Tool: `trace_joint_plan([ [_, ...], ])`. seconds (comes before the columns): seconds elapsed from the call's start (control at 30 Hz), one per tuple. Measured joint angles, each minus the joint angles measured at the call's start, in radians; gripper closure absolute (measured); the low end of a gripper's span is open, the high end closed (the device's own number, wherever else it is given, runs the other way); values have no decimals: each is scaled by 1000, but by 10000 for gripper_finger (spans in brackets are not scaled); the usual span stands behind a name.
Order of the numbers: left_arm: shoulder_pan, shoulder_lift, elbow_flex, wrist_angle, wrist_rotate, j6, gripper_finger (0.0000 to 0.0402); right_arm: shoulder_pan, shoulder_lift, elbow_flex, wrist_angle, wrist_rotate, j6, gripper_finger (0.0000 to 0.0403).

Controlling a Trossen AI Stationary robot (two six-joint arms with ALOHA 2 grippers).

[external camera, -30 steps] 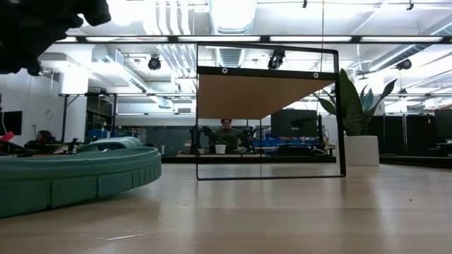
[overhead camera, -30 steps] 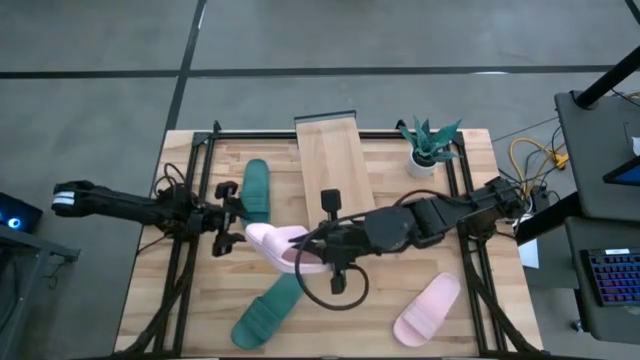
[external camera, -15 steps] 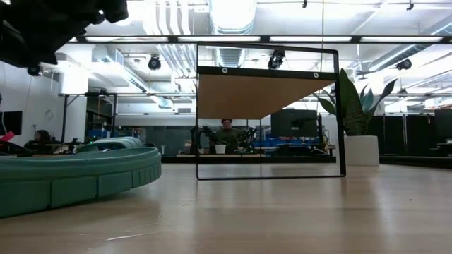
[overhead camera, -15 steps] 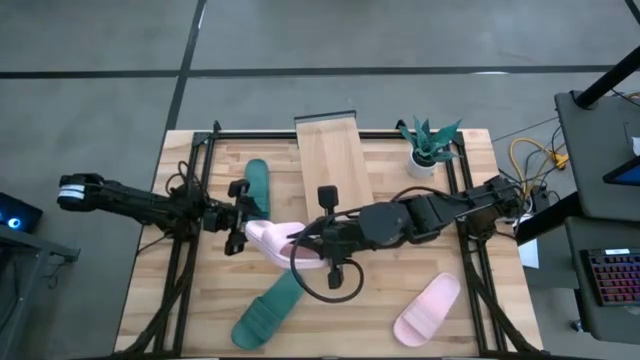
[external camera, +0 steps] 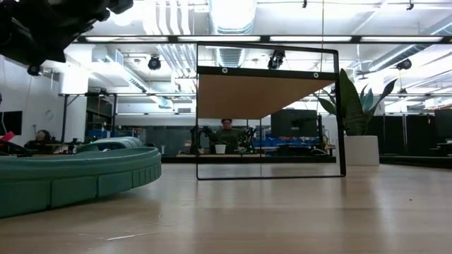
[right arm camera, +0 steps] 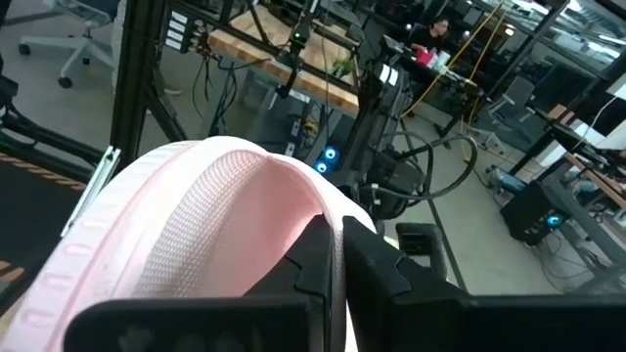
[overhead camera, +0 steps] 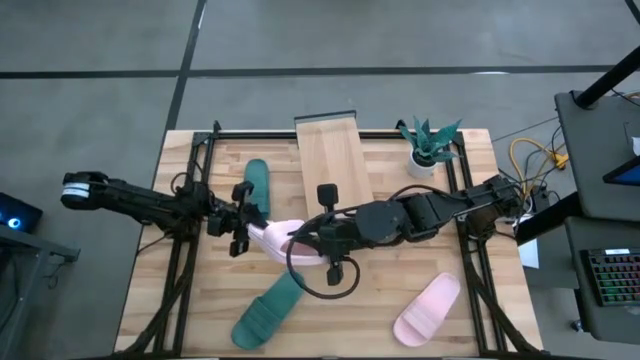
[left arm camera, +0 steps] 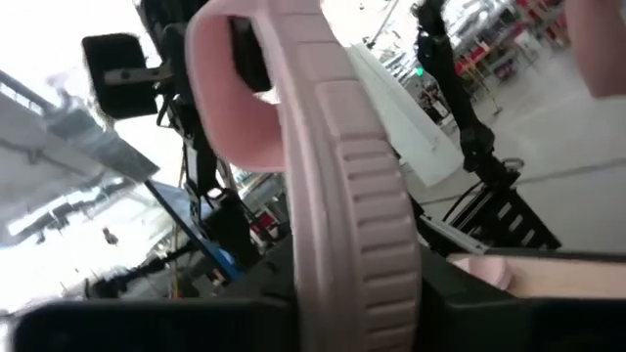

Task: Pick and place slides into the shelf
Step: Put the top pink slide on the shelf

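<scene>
A pale pink slide [overhead camera: 272,236] hangs over the middle of the table between my two grippers and is absent from the low view. My left gripper [overhead camera: 243,222] is shut on its left end, my right gripper [overhead camera: 305,240] on its right end. One teal slide [overhead camera: 257,190] lies flat at the far left, beside the shelf [overhead camera: 335,165]. A second teal slide [overhead camera: 265,312] lies near the front edge, and another pink slide [overhead camera: 427,308] lies at the front right. The shelf's plank top [external camera: 265,95] rests on a thin black frame. My left gripper has the slide's ribbed sole rim [left arm camera: 357,244] running down between its two fingers, at the slide's left end. It comes in level from the table's left. The fingers hide the contact itself. My right gripper pinches a thin pink edge [right arm camera: 323,220] of the slide between its two fingers [right arm camera: 377,269], at the slide's right end. It comes in from the table's right. Which part of the slide this edge belongs to I cannot tell.
A small potted plant [overhead camera: 425,145] stands at the far right, next to the shelf. Black frame rails [overhead camera: 185,250] run along the left and right sides of the table. Bare wood [overhead camera: 400,265] shows between the right arm and the front pink slide.
My left gripper has gone toward the table's right edge, up to the pink slide's left end. My right gripper, holding the slide, has shifted a little toward the far side, and the slide has gone with it.
</scene>
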Motion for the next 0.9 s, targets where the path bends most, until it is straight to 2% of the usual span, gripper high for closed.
trace_joint_plan([
  [0.07, -1, -3, 0, 0, -1, 22, 359, 0, 0, 0, 0, 0, 0, 391],
  [0.3, 0, -16, -1, -4, -5, 25, 359, 1, 0, 6, -11, 12, -36, 374],
  [0.47, 1, -41, -2, -5, -38, 25, 359, 5, -7, 34, -53, 146, -42, 326],
  [0.63, 1, -80, -8, -19, -112, 27, 359, 6, -8, 88, -132, 263, -45, 272],
  [0.77, 0, -118, -8, -62, -141, 50, 359, 4, -8, 127, -158, 295, -42, 246],
  [0.9, 0, -147, -10, -95, -143, 55, 359, 5, -9, 170, -185, 309, -52, 237],
])
